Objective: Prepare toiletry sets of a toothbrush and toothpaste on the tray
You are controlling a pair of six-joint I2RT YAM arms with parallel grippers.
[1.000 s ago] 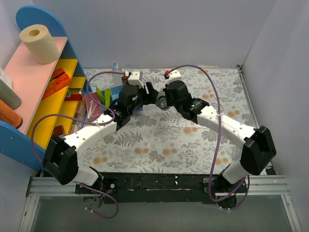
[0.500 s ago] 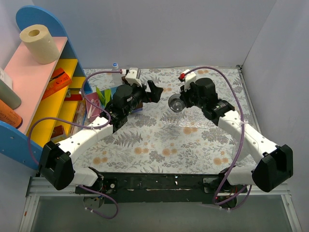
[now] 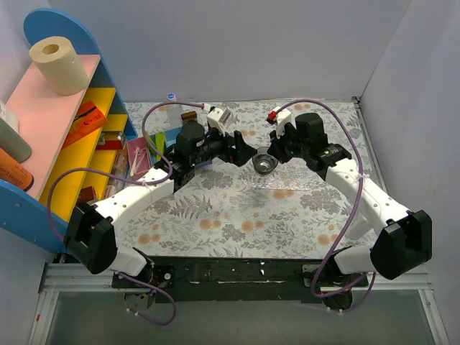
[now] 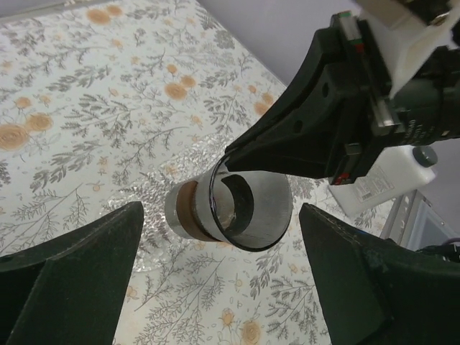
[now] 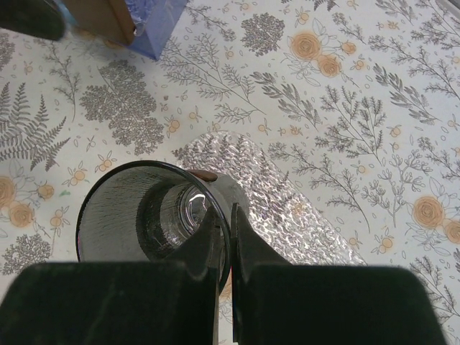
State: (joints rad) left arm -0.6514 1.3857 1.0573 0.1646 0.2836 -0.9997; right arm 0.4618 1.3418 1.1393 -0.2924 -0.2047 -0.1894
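My right gripper [image 5: 223,215] is shut on the rim of a dark see-through cup [image 5: 144,208], one finger inside and one outside. The cup is held tilted over the clear, glittering tray [image 5: 295,194] on the floral tabletop. In the top view the cup [image 3: 264,163] hangs mid-table from the right gripper [image 3: 269,154]. My left gripper [image 4: 223,287] is open and empty, its jaws wide apart just in front of the cup [image 4: 230,208]. Yellow-green toothpaste tubes [image 3: 164,136] stand at the left by the shelf. I cannot pick out the toothbrush.
A blue compartment box [image 5: 154,29] lies on the table behind the left arm. A blue, pink and yellow shelf [image 3: 65,122] with a paper roll [image 3: 57,65] fills the left side. White walls close the back and right.
The right gripper has carried the cup away to the right. The left gripper has swung right, after the cup.
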